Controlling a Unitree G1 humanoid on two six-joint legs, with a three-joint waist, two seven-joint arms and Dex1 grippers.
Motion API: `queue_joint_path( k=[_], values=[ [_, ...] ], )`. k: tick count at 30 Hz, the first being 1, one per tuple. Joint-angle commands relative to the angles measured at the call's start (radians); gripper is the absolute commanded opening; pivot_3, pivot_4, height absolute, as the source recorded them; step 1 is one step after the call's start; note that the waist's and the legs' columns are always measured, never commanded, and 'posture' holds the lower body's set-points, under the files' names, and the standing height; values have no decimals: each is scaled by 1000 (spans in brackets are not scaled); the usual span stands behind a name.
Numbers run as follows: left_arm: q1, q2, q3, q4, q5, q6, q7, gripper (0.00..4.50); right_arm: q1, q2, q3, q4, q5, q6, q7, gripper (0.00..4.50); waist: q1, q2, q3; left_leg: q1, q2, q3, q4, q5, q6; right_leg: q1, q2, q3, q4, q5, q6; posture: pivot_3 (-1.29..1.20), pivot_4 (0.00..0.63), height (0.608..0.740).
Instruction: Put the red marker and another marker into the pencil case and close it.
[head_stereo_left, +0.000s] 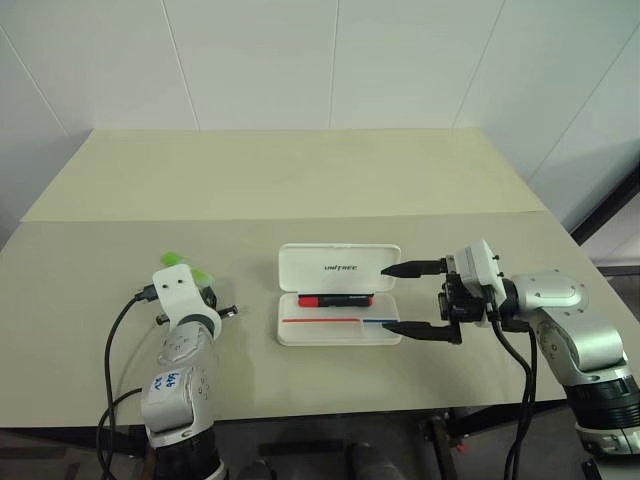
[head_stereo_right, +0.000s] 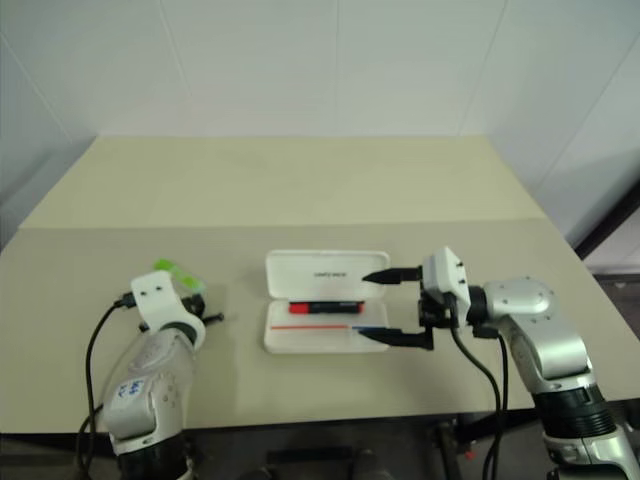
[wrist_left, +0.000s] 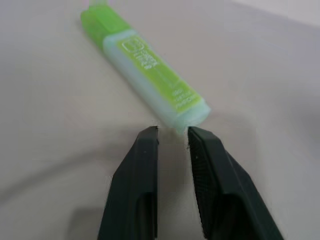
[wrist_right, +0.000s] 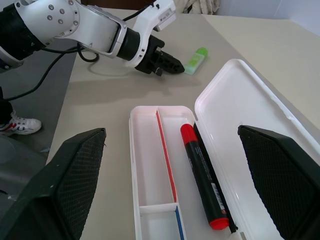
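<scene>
White walls back a beige tabletop (head_stereo_left: 300, 180). Left gripper (wrist_left: 172, 134), narrowly parted, nears the green marker (wrist_left: 145, 67); right gripper (head_stereo_left: 402, 298) gapes at the case's (head_stereo_left: 338, 265) three o'clock.

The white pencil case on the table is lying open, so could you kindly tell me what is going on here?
The white hard pencil case lies open with the red and black marker already in its tray. The right gripper waits open beside the case. The left gripper has its narrowly parted fingertips at the end of the light green marker, which lies on the beige table.
</scene>
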Motion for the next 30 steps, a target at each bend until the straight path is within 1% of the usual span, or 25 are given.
queue_joint_path(
  k=[1, 4, 10, 16, 20, 23, 26, 28, 29, 30],
  values=[
    [-2, -6, -20, -78, -5, 11, 9, 2047, -12, -7, -8, -14, 11, 0, 12, 4500, -1, 0, 0, 0, 0, 0, 0, 0, 0, 0, 0, 0, -1, 0, 0, 0, 150, 740],
    [10, -7, -40, -92, 8, 10, 16, 3080, -14, -8, -8, -12, 11, 3, 16, 4500, 1, 0, 0, -1, 0, 0, 0, -1, 0, 0, 0, 0, -1, 0, 0, 0, 150, 740],
    [9, -9, -68, -94, 35, -21, 39, 3080, -17, -6, -5, -12, 10, 8, 20, 4500, 0, 0, 0, -1, 0, 0, 0, -1, 0, 0, 0, 0, -1, 0, 0, 0, 150, 740],
    [-49, 13, -69, -4, 66, -63, 71, 3080, -26, 1, -2, -8, 7, 9, 21, 4500, 1, 0, 0, 0, 0, 0, 0, -1, 0, 0, 0, 0, -1, 0, 0, 0, 150, 740],
    [-94, -2, -44, 59, 81, -48, 125, 3080, -26, 2, -2, -9, 6, 9, 18, 4500, 1, 0, 0, -1, 0, 0, 0, -1, 0, 0, 0, 0, -2, 0, 1, 0, 150, 740],
    [-118, -6, -47, 83, 84, -83, 143, 3080, -27, 4, -2, -11, 5, 9, 14, 4500, 1, 0, 0, -1, 0, 0, -1, -1, 0, 0, 0, 0, -2, 0, 1, 0, 150, 740],
    [-153, -3, -66, 117, 108, -61, 173, 3589, -24, 9, -1, -15, 4, 10, 8, 4500, 4, 0, 0, -1, 0, 0, -1, -1, 1, 0, 0, 0, -2, 1, 1, 0, 150, 740],
    [-162, 9, -85, 135, 147, -43, 199, 4235, -21, 10, -2, -18, 3, 10, 5, 4500, 4, 0, 0, -1, 0, 0, 0, -1, 1, 0, 0, 0, -2, 1, 2, 0, 150, 740],
    [-167, 9, -85, 148, 159, -29, 213, 4473, -19, 11, -3, -19, 2, 9, 3, 4500, 3, 0, 0, -1, 0, 0, 0, -1, 1, 0, 0, 0, -2, 1, 2, 0, 150, 740],
    [-170, 5, -82, 157, 155, -34, 213, 4473, -17, 12, -3, -20, 2, 9, 2, 4500, 1, 0, 0, -1, 0, 0, 0, -1, 1, 0, 0, 0, -2, 1, 2, 0, 150, 740]
  ],
)
